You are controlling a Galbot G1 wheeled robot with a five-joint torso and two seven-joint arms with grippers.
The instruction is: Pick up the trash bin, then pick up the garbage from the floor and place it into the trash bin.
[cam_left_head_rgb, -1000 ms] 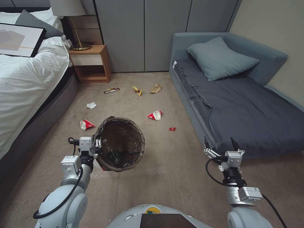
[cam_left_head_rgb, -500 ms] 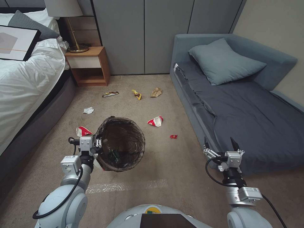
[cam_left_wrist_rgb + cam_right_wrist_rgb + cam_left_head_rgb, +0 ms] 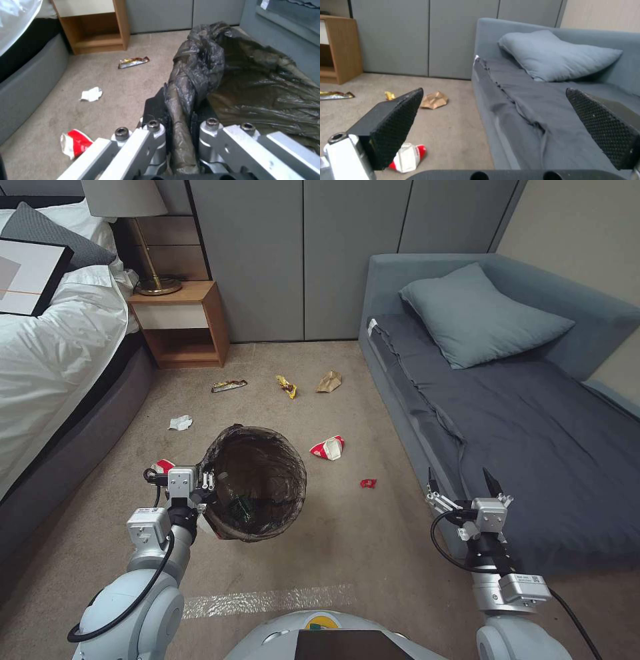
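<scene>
Bin (image 3: 257, 483) first: we are holding it off the carpet (image 3: 347, 553) with our left gripper (image 3: 203, 488), whose fingers are pinching the liner-covered rim (image 3: 181, 125) on the side nearest our arm. A green-labelled bottle (image 3: 239, 507) is lying inside it, deep in the dark liner (image 3: 260, 100).

Just beyond the left gripper, partly hidden behind it, a crushed red-white cup (image 3: 74, 143) is lying on the floor. Farther out from that hand we are seeing a white tissue (image 3: 180, 423), then a dark wrapper (image 3: 229, 385) near the nightstand (image 3: 177, 323). Past the bin's far side a second crushed cup (image 3: 328, 447) is lying, with a small red scrap (image 3: 368, 483) between it and our right gripper (image 3: 463, 488). Well ahead of both hands a yellow wrapper (image 3: 287, 386) and a brown paper bag (image 3: 329, 381) are sitting side by side.

Our right gripper is hanging empty beside the sofa (image 3: 520, 433), its fingers (image 3: 395, 125) spread wide.
</scene>
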